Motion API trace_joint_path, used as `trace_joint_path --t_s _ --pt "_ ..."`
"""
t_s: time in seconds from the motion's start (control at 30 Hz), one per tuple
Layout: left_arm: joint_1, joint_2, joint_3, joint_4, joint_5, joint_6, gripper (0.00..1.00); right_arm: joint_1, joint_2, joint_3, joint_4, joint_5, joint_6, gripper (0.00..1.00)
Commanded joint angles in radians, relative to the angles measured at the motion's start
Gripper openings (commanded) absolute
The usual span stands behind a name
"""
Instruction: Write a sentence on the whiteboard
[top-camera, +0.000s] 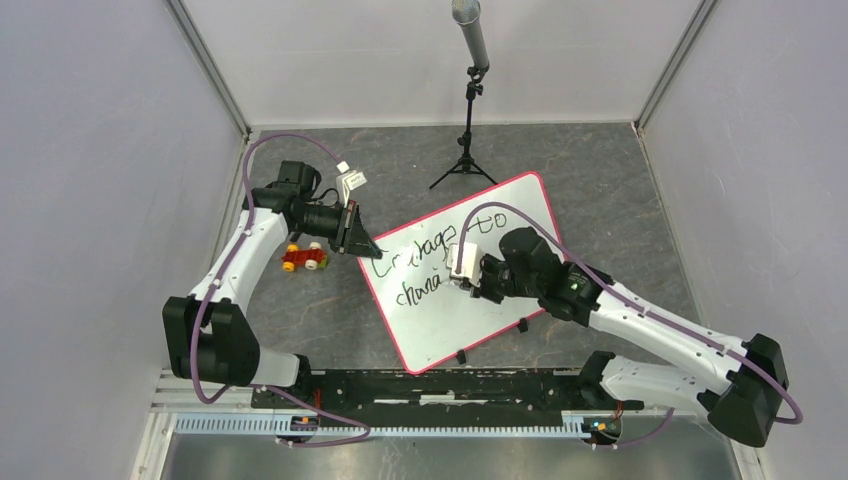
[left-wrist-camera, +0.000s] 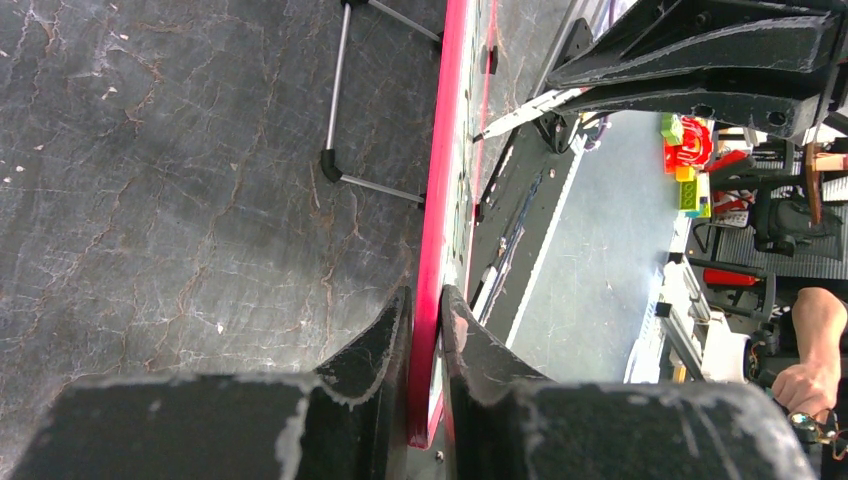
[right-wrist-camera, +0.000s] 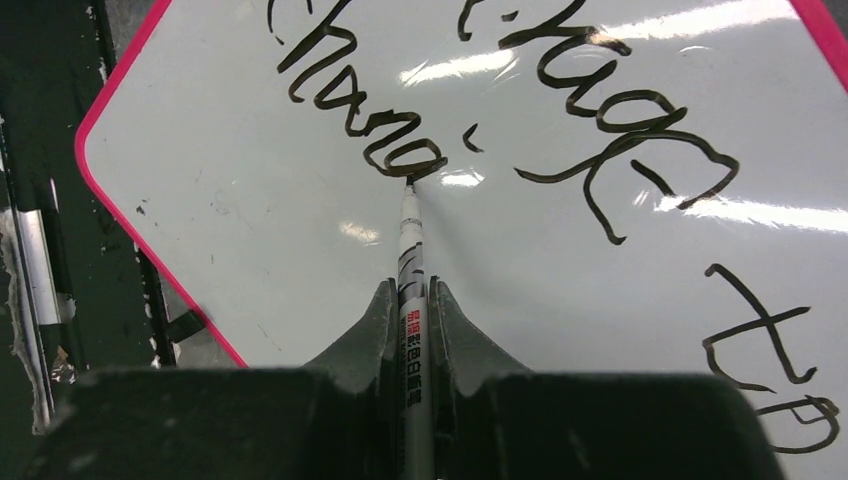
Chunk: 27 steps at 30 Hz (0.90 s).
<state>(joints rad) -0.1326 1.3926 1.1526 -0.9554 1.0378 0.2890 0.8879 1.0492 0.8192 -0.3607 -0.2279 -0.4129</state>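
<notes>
**Marker tip on the board's second line**

The whiteboard (top-camera: 505, 300) stands propped up askew at mid-table, one corner by the near edge. The right gripper (right-wrist-camera: 412, 300) is clamped on a marker (right-wrist-camera: 410, 235), whose tip touches the sentence (right-wrist-camera: 600, 120) at "chang", below "courage to". The left gripper (left-wrist-camera: 425, 310) pinches the board's left rim. A toy car (top-camera: 304, 258) sits just beside it, and a microphone stand (top-camera: 466, 150) is near the far edge.

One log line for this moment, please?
left gripper: grips whiteboard rim | right gripper: marker, tip on board | sentence: on second line
</notes>
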Motion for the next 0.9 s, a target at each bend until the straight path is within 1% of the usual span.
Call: trace_joint_path --t_s 0.0,0.3,0.57,0.7,0.87 --pt "-0.029 0.003 0.016 0.026 -0.054 0.000 0.02 -0.005 -0.012 -0.047 -0.020 -0.015 -0.003 0.00" --pt "-0.030 -0.002 0.014 0.026 -0.058 0.002 0.02 0.050 0.002 -0.057 -0.016 -0.062 0.001 0.00" --pt "-0.030 0.002 0.014 0.026 -0.058 0.002 0.02 0.060 0.030 0.059 -0.007 -0.098 0.022 0.00" --pt "-0.032 0.001 0.016 0.026 -0.055 0.001 0.02 0.054 -0.009 0.083 -0.004 -0.080 0.037 0.00" --pt "-0.033 -0.003 0.018 0.025 -0.053 -0.002 0.02 0.017 -0.028 0.063 -0.021 -0.025 0.038 0.00"
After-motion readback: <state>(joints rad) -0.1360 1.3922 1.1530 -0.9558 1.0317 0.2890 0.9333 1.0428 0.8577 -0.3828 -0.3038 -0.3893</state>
